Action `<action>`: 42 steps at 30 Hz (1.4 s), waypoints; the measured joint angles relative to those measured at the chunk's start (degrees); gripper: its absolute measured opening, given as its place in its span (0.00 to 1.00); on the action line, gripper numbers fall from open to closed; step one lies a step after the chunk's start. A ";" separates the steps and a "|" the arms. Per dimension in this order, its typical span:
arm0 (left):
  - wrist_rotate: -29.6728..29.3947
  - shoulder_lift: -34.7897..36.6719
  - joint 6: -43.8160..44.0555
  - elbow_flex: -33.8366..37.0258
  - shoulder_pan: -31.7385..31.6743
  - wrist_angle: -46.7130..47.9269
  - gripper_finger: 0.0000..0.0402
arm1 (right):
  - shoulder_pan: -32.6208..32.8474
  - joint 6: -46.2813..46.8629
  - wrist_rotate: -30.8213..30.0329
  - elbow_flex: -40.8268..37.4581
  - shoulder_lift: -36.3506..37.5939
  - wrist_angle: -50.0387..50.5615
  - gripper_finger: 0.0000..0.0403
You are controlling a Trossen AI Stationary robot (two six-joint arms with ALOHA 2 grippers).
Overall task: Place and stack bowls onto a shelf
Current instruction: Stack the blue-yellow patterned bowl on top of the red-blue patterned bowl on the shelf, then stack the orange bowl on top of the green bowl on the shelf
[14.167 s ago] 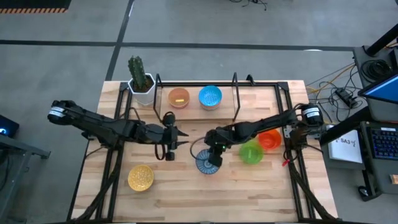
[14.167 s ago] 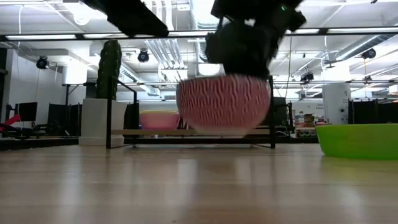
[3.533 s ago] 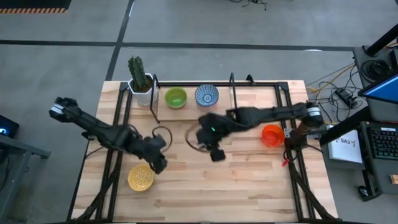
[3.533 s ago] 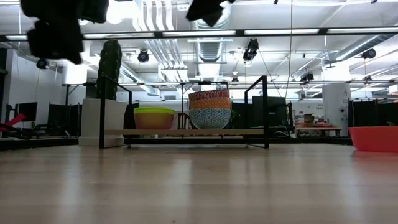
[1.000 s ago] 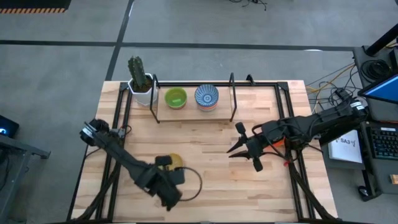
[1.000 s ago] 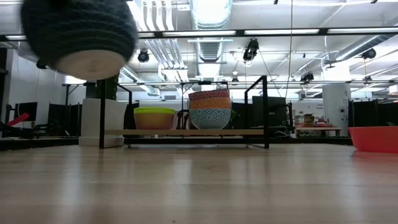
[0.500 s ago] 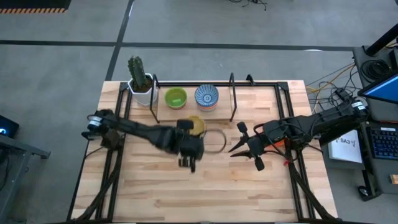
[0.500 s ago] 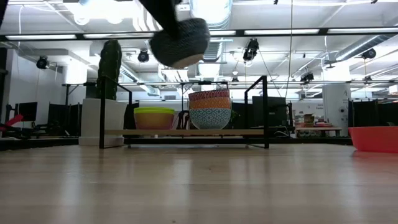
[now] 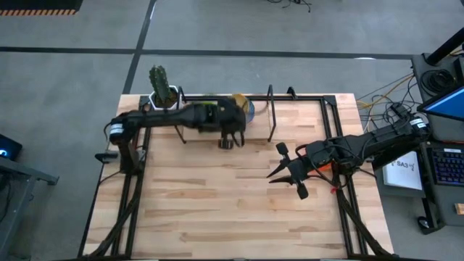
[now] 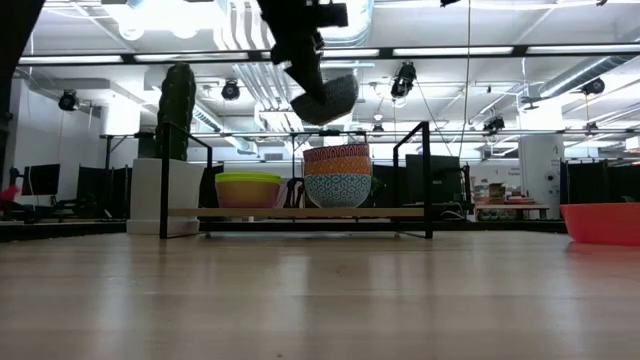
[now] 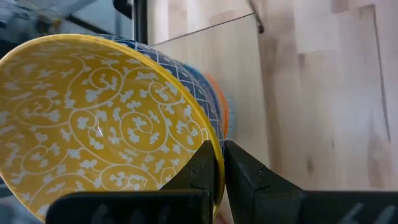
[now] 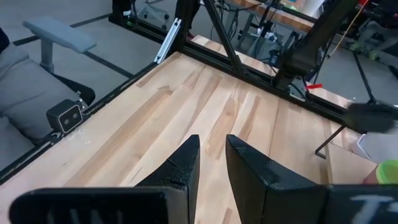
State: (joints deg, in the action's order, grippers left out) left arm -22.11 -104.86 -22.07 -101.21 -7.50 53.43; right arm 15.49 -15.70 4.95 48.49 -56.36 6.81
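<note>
Yellow bowl (image 11: 93,118) up in air, left gripper (image 11: 219,158) pinching its rim tight. We see blue patterned bowl (image 10: 337,190) on shelf (image 10: 300,212) right under that gripper, orange bowl (image 10: 337,162) on top. Green bowl (image 10: 247,180) beside stack. Right gripper (image 9: 281,168) far off over table (image 9: 232,210), fingers a bit apart, nothing between. Red-orange bowl (image 10: 601,222) on table.

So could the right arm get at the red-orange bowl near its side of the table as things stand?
Probably yes. The right pincer is empty and hangs beside the red-orange bowl, which stands alone on the table with part of the right arm over it. The left pincer is away at the shelf.
</note>
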 joint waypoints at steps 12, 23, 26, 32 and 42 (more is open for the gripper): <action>10.69 -2.79 -2.38 0.59 -7.44 -5.81 0.01 | 0.00 -0.85 -0.02 0.00 0.00 0.48 0.17; 10.83 -5.84 -2.49 0.63 -7.90 -7.93 0.13 | -0.02 -1.46 -0.10 0.00 0.00 1.07 0.17; 10.66 -5.88 -2.49 0.61 -8.19 -8.30 0.19 | -0.02 -1.46 -0.22 0.00 0.00 1.09 0.17; 10.53 -4.84 -1.08 0.61 -8.19 -7.55 0.28 | -0.02 -1.46 -0.48 0.00 0.00 1.22 0.17; 10.59 1.57 9.29 0.61 -4.83 -2.32 0.31 | -0.02 -1.09 -0.66 0.00 0.00 0.95 0.17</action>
State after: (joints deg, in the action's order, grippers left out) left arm -11.52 -103.29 -12.78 -100.60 -12.33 51.11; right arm 15.46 -16.79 4.29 48.49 -56.36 7.76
